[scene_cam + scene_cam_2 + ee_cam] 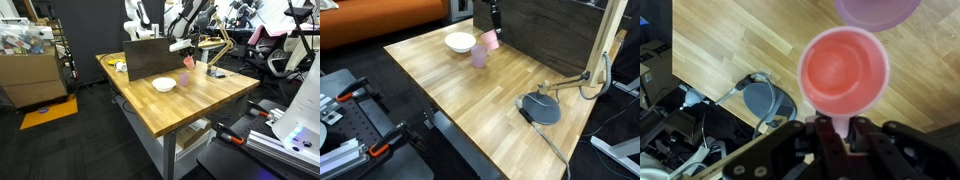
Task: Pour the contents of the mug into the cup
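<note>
In an exterior view, the small pink mug (pixel 188 62) hangs off the light wooden butcher-block counter (pixel 190 105), clenched in the jaws that reach down from above near the far edge. A wide white bowl (pixel 163 88) stands on the counter to the left of the mug and a little nearer. A dark upright wooden panel (pixel 150 58) stands behind the bowl. The picture is too small to show what is inside either vessel.

In an exterior view from across the counter, the mug is tilted under the jaws, just above and to the right of the small pale lilac cup (pixel 479 57). The cup stands upright on the counter just beside the bowl, which lies to its left and farther back. The bowl's inside looks plain white. A round dark grey lamp base (pixel 540 108) lies well apart, nearer and to the right.

The wrist view looks straight into the mug. The jaws are closed on its handle at the bottom of the picture. Its inside is an even pinkish red, and I cannot tell liquid from bare bottom. The cup's rim shows at the top edge, just beyond the mug's far rim.
</note>
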Action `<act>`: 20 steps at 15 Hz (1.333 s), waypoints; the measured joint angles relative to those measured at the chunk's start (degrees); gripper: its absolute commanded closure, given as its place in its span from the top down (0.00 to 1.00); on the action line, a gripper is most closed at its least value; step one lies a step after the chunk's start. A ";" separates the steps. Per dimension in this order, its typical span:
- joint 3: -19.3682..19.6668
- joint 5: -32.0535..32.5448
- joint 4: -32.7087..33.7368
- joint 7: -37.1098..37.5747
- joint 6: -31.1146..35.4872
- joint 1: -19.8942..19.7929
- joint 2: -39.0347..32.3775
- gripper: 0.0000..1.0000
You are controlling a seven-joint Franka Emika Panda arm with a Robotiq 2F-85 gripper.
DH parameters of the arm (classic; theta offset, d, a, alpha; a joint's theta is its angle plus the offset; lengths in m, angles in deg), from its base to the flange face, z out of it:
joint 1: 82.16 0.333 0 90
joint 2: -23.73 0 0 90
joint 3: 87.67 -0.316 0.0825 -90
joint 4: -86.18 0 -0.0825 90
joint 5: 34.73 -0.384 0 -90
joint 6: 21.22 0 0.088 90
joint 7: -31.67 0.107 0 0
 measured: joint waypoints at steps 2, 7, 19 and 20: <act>0.00 0.00 0.00 0.00 0.00 -0.01 0.00 0.15; -0.04 0.04 -0.01 0.00 0.00 0.00 -0.10 0.04; -1.67 10.91 -2.64 5.21 -1.76 3.02 3.03 0.04; -2.00 11.76 -3.63 5.83 -1.95 3.02 3.62 0.04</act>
